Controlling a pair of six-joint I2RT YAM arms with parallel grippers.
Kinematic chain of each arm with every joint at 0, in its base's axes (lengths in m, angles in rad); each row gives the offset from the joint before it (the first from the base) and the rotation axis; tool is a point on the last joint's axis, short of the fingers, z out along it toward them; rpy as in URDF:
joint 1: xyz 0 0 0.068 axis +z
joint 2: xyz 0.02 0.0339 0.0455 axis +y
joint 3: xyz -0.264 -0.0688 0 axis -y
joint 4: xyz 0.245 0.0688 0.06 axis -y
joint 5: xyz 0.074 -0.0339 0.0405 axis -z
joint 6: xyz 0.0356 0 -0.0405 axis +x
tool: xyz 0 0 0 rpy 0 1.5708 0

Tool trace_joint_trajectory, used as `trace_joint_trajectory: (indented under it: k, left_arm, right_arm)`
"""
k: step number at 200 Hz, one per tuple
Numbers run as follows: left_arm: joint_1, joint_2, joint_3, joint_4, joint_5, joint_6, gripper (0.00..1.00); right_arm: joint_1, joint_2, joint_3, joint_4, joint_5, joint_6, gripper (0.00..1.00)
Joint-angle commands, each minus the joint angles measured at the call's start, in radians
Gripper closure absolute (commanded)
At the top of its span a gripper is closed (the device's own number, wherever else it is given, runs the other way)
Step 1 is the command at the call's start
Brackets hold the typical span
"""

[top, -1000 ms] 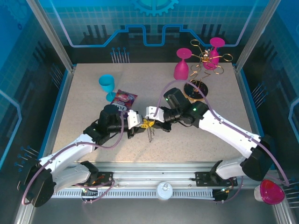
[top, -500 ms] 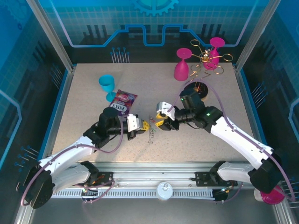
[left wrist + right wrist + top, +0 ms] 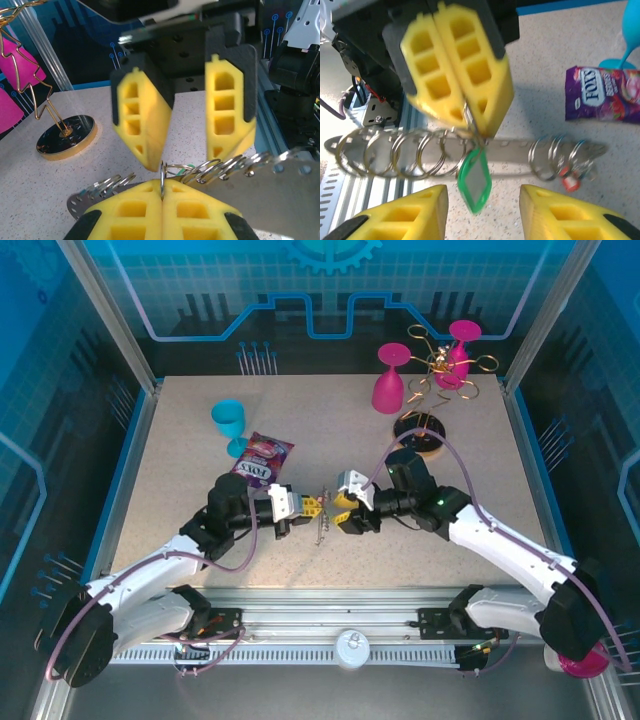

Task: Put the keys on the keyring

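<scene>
Green tag (image 3: 475, 180) is hanging at six o'clock under left gripper (image 3: 474, 131), right wrist view; left wrist is showing it pinching a split ring (image 3: 163, 180), right gripper (image 3: 189, 157) gaping.

Speckled beige tabletop (image 3: 180, 440), blue-trimmed; translucent blue panels (image 3: 330, 290) (circuit pattern) behind; aluminium rail (image 3: 300, 605) at near edge.

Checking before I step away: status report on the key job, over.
Left gripper shut on green-tag key. Right gripper open, facing it. Red-tag key at keyring's end. Snack packet clear of it.
</scene>
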Motion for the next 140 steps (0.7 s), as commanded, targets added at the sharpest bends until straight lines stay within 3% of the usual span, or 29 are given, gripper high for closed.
trace_joint_trajectory:
  k: [1,64,77,98,108,140]
  left_arm:
    - [-0.003,-0.012,-0.009,0.067,0.018,-0.015,1.00]
    - [-0.004,-0.004,-0.021,0.125,0.009,-0.066,1.00]
    - [-0.003,-0.005,-0.023,0.130,0.008,-0.074,1.00]
    - [-0.003,-0.007,-0.029,0.143,-0.005,-0.080,1.00]
    - [-0.002,-0.007,-0.035,0.168,-0.018,-0.097,1.00]
    - [0.000,0.001,-0.053,0.272,-0.040,-0.160,1.00]
  right_arm:
    - [0.005,-0.052,-0.030,0.063,0.010,0.043,0.56]
    - [0.051,0.008,-0.042,0.196,0.019,0.103,0.59]
    - [0.051,0.025,-0.030,0.200,0.024,0.102,0.66]
    - [0.051,0.028,-0.005,0.146,0.049,0.079,0.92]
    - [0.051,0.024,0.007,0.089,0.071,0.056,1.00]
    - [0.060,0.028,0.011,-0.052,0.151,-0.011,1.00]
